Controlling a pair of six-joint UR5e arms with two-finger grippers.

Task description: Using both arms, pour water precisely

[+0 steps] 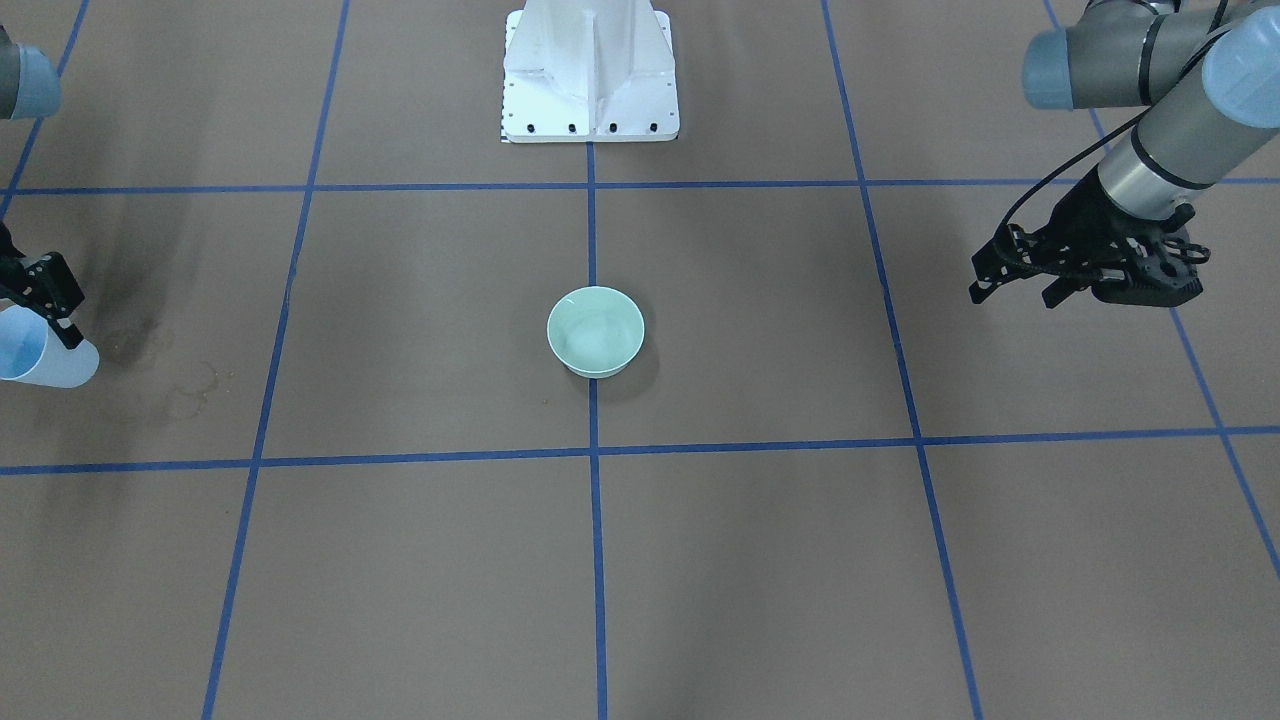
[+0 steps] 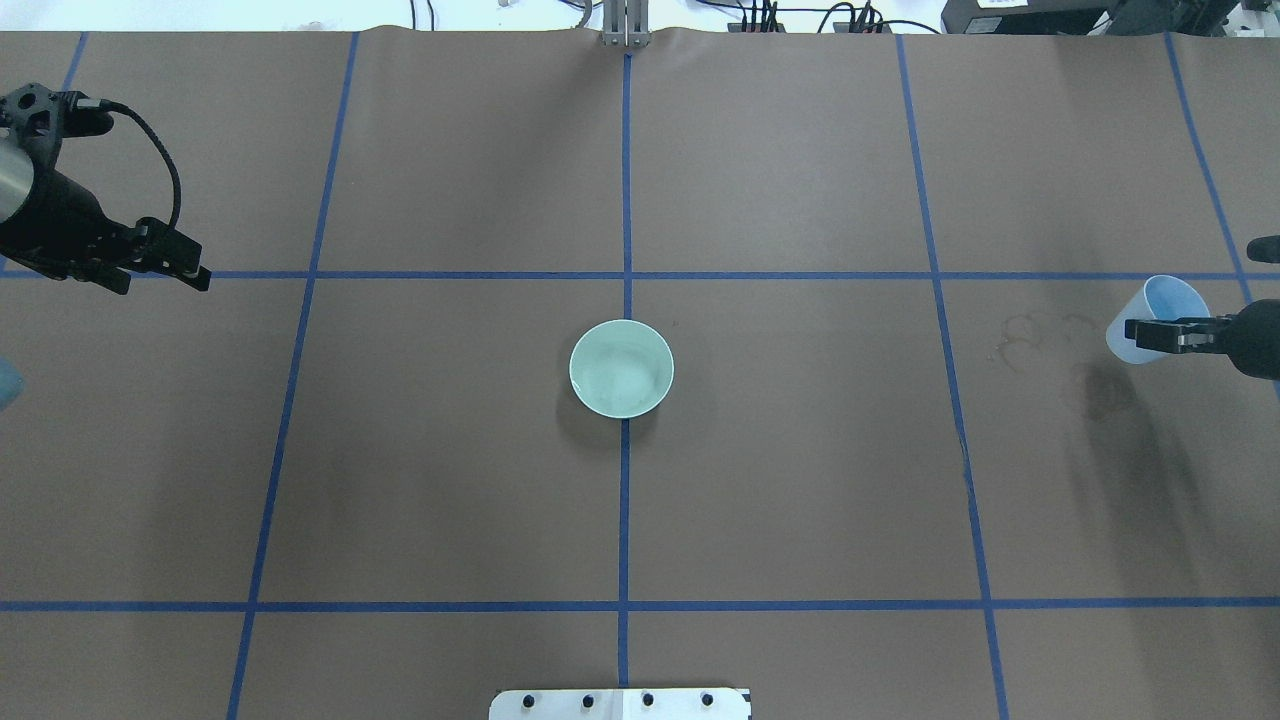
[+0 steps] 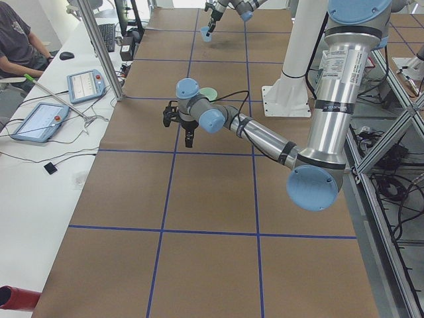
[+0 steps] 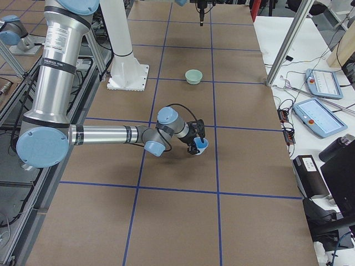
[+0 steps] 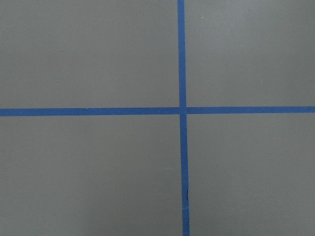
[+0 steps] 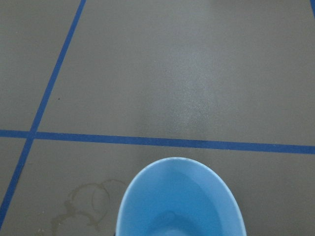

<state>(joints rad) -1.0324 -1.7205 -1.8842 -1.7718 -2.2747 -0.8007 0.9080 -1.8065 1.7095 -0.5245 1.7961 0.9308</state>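
A mint green bowl (image 2: 621,368) stands at the table's middle, also in the front view (image 1: 596,330); a pale shiny patch in its bottom looks like water. My right gripper (image 2: 1135,336) is shut on a pale blue cup (image 2: 1160,310), held tilted above the table's right part. The cup fills the bottom of the right wrist view (image 6: 179,201), with a faint ripple deep inside. My left gripper (image 2: 200,278) hangs open and empty over the far left; in the front view it is at the right (image 1: 1012,297). Its wrist view shows only tape lines.
Dried ring stains (image 2: 1030,335) mark the brown cover beside the cup. The white pedestal (image 1: 590,75) stands at the robot's edge. Blue tape lines (image 5: 181,110) grid the table. A side bench with tablets (image 3: 83,85) and a seated person flanks the table.
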